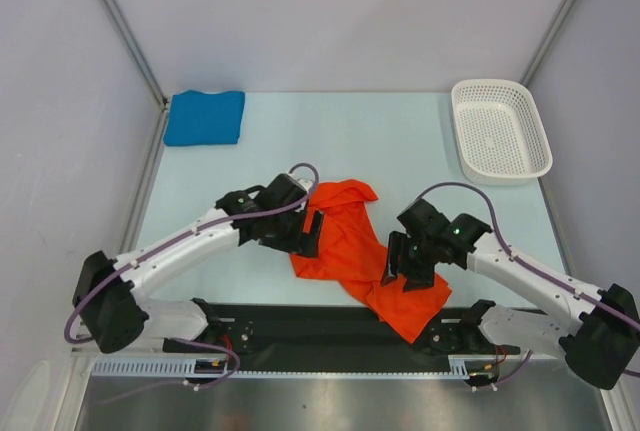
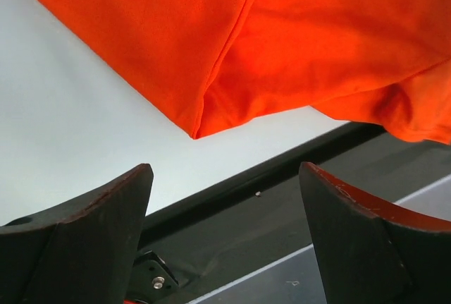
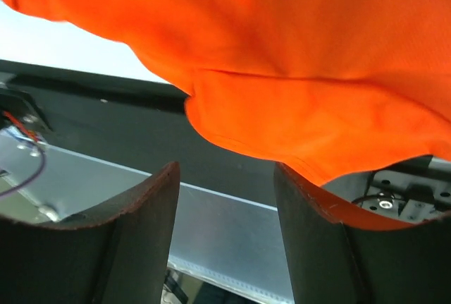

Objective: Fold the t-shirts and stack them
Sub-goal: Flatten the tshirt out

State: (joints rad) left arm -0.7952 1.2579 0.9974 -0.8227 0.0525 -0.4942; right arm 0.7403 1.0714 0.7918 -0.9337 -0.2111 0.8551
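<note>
Left arm runs low from its base, out and to the right. The wrist is bent so the left fingers point back toward the near edge. They're spread wide with nothing between them.

Orange-red t-shirt lies crumpled on the surface, just past the left fingertips. In the left wrist view a folded corner sits ahead of the gap, clear of both tips.

Right arm reaches in from the opposite side, forearm angled toward the middle. The right fingers tip down at the shirt's near end. They're parted too, narrower than the left, with no cloth in the gap. The hem lies just beyond the tips and runs up to one of them; can't tell whether it touches.

The shirt sits between the two sets of fingers, lying diagonally. Its near end is draped onto the dark strip at the surface's near edge.

Blue t-shirt is folded, well beyond the left fingers in the far left corner. The white basket is well beyond the right fingers, at the far right.
</note>
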